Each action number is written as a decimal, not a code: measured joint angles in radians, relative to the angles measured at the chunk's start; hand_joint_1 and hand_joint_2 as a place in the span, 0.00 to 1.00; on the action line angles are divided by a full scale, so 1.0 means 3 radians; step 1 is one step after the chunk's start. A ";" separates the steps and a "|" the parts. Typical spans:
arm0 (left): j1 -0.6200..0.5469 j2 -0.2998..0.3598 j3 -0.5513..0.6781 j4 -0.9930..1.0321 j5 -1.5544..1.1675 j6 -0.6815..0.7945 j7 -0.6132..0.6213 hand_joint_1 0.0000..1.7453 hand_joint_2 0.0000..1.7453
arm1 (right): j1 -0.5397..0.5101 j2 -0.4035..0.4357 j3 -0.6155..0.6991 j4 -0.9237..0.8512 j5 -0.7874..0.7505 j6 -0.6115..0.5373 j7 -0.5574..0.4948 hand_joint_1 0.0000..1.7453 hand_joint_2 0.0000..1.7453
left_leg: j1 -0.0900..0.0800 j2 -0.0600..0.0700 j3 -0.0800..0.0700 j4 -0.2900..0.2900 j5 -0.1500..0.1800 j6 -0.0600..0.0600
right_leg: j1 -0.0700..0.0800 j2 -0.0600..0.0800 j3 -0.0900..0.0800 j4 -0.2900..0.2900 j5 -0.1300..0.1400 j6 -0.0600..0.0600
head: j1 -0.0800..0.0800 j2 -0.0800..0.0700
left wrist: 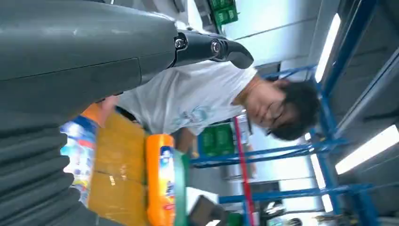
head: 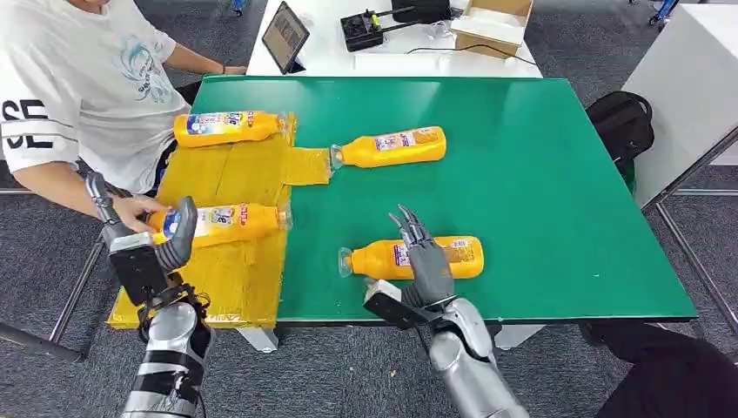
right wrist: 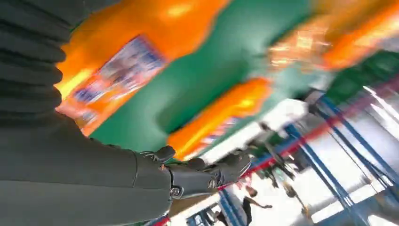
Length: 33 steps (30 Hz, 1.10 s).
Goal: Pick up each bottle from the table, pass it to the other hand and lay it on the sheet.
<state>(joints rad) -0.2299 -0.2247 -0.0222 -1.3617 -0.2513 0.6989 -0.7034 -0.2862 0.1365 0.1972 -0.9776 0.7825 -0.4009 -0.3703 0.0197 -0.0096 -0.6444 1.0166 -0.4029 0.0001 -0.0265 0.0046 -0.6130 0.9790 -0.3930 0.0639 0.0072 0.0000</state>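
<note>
Pickup stage: right hand spread open, empty, over near-edge bottle on green table. Next: close around it, lift, pass across. Left hand open by sheet at left edge, beside laid bottle touched by person's hand. Far bottle waiting mid-table.

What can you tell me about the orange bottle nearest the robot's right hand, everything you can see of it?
The bottle nearest the right hand is orange plastic by the look of it, with a blue, white and red label and a clear cap. It lies on its side on the bare green table, off the yellow sheet, cap toward the sheet. The right hand is over its middle with fingers spread; whether it touches is unclear.
</note>
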 measured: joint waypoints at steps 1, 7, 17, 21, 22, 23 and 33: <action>0.0060 0.0000 -0.0020 -0.0107 0.0039 0.0000 0.0000 0.00 1.00 | -0.0056 -0.0056 -0.0028 0.0072 0.0067 0.0038 0.0050 0.00 1.00 | 0.0000 0.0000 0.0000 0.0000 0.0000 0.0000 | 0.0000 0.0000 0.0000 0.0000 0.0000 0.0000 | 0.0001 0.0000; 0.0239 0.0000 -0.0110 -0.0437 0.0072 -0.0001 0.0001 0.00 1.00 | -0.0210 -0.0211 -0.0101 0.0302 0.0181 0.0092 0.0130 0.00 1.00 | 0.0004 0.0000 0.0000 0.0000 0.0000 -0.0001 | 0.0005 0.0000 -0.0002 0.0001 0.0000 0.0000 | 0.0001 0.0000; 0.0309 -0.0018 -0.0366 -0.0378 0.0065 -0.0001 0.0004 0.00 1.00 | -0.0370 -0.0307 -0.0231 0.0633 0.0282 0.0273 0.0301 0.00 1.00 | 0.0002 0.0000 -0.0002 0.0000 0.0000 0.0000 | 0.0003 0.0000 -0.0003 0.0000 0.0000 0.0000 | 0.0001 0.0000; 0.0305 -0.0018 -0.0432 -0.0325 0.0082 -0.0001 0.0005 0.00 1.00 | -0.0438 -0.0321 -0.0263 0.0746 0.0273 0.0384 0.0324 0.00 1.00 | 0.0003 0.0000 -0.0002 0.0000 0.0000 0.0000 | 0.0004 0.0000 -0.0003 0.0000 0.0000 0.0000 | 0.0001 0.0000; 0.0301 -0.0018 -0.0451 -0.0305 0.0095 -0.0001 0.0005 0.00 1.00 | -0.0471 -0.0327 -0.0273 0.0781 0.0273 0.0426 0.0332 0.00 1.00 | 0.0003 0.0001 -0.0001 0.0000 0.0000 0.0000 | 0.0004 0.0000 -0.0003 0.0000 0.0000 0.0000 | 0.0000 0.0000; 0.0294 -0.0018 -0.0465 -0.0285 0.0109 -0.0001 0.0005 0.00 1.00 | -0.0508 -0.0333 -0.0276 0.0826 0.0274 0.0477 0.0343 0.00 1.00 | 0.0003 0.0001 -0.0001 0.0000 0.0000 0.0000 | 0.0004 0.0000 -0.0003 0.0000 0.0000 0.0000 | 0.0001 0.0000; 0.0199 -0.0024 -0.0632 -0.0026 0.0206 -0.0003 0.0005 0.00 1.00 | -0.0901 -0.0422 -0.0276 0.1297 0.0353 0.0759 0.0552 0.00 1.00 | 0.0003 0.0002 0.0006 0.0001 0.0003 0.0003 | 0.0001 0.0002 0.0002 -0.0001 0.0004 0.0002 | -0.0001 0.0000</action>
<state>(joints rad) -0.1703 -0.2319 -0.2117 -1.3695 -0.1896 0.6981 -0.7019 -0.5566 0.0099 0.1144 -0.5886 0.8885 -0.1732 -0.2048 0.0205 -0.0090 -0.6425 1.0168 -0.4018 0.0010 -0.0262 0.0053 -0.6124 0.9787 -0.3918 0.0646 0.0069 0.0000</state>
